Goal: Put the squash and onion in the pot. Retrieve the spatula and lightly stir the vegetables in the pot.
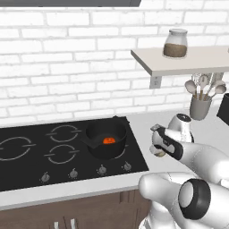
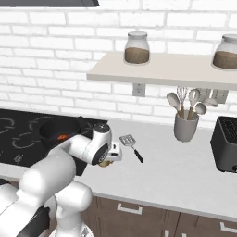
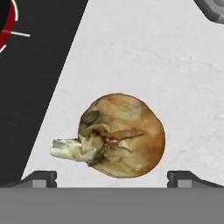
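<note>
One round golden-tan onion [image 3: 120,136] with brownish papery skin lies at lower centre on the pale counter [image 3: 144,61]; the gripper [image 3: 112,177] stands wide open around it, holding nothing. One orange-red squash chunk [image 1: 108,140] sits inside the single low black pot [image 1: 105,139]; one flat grey spatula [image 2: 131,145] lies mid-frame.

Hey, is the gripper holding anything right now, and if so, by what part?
Nothing is held. The gripper is open, its fingertips wide apart on either side of the onion, which lies on the counter untouched.

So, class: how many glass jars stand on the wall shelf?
2. One jar stands near the shelf's left end; the other jar stands at the right, cut by the picture's edge. More may be hidden beyond that edge.
</note>
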Robot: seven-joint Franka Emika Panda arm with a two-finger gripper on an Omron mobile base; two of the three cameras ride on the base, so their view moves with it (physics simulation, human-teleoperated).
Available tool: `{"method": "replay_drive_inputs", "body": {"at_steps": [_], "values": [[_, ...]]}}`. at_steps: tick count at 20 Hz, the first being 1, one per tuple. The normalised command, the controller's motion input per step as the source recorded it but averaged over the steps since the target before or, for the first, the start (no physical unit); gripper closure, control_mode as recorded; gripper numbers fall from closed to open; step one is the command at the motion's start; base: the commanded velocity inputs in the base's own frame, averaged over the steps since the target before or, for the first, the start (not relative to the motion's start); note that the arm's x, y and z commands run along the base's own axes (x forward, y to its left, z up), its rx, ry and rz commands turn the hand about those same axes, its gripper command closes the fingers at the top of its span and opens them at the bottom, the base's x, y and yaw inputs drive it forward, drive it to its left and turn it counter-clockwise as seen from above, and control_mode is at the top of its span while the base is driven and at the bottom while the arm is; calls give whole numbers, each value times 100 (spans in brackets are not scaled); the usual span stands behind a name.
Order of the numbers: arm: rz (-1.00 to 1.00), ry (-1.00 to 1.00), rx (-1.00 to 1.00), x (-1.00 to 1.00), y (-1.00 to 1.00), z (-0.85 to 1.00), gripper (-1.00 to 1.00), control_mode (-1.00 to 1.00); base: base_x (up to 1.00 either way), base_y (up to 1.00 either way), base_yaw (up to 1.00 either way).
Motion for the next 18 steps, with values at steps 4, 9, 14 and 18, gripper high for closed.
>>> {"method": "replay_drive_inputs", "body": {"at_steps": [4,9,14,18], "values": [[0,0,0,42,0,-30,-100,-100,0,0,0],[0,0,0,32,0,-33,-100,-100,0,0,0],[0,0,0,4,16,-19,100,-100,0,0,0],[-1,-12,1,-61,6,44,100,-100,0,0,0]]}}
